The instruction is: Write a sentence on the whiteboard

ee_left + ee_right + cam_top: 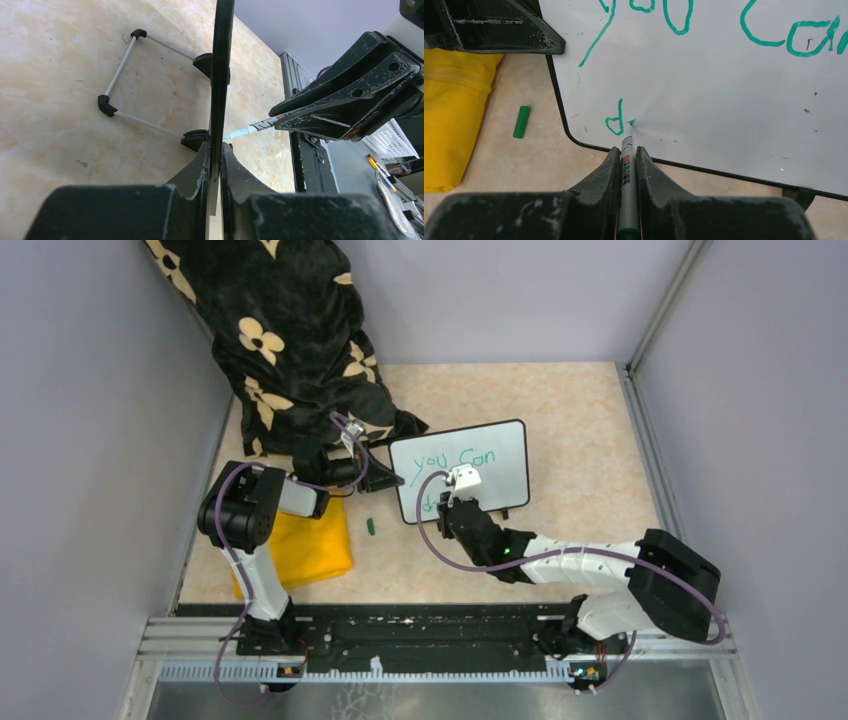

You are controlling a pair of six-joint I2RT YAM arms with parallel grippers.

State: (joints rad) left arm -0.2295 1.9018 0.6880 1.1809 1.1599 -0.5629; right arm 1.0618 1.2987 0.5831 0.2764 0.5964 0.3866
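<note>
Marker tip on the board: the whiteboard (497, 483) stands at frame centre on the desk (590, 430).
Left hand (216, 150) pinches the board's left edge; right hand (626, 152) is clamped on a marker (627, 167), its tip at the sentence (455, 456), which reads "you Can", then "d".

The top camera looks steeply down over the whole table (590, 420); the left wrist sees the whiteboard (221, 75) edge-on, the right wrist faces its front, both close.

The sentence (452, 458) is green, the whiteboard (505, 465) white, the cloth (305, 550) yellow.
</note>
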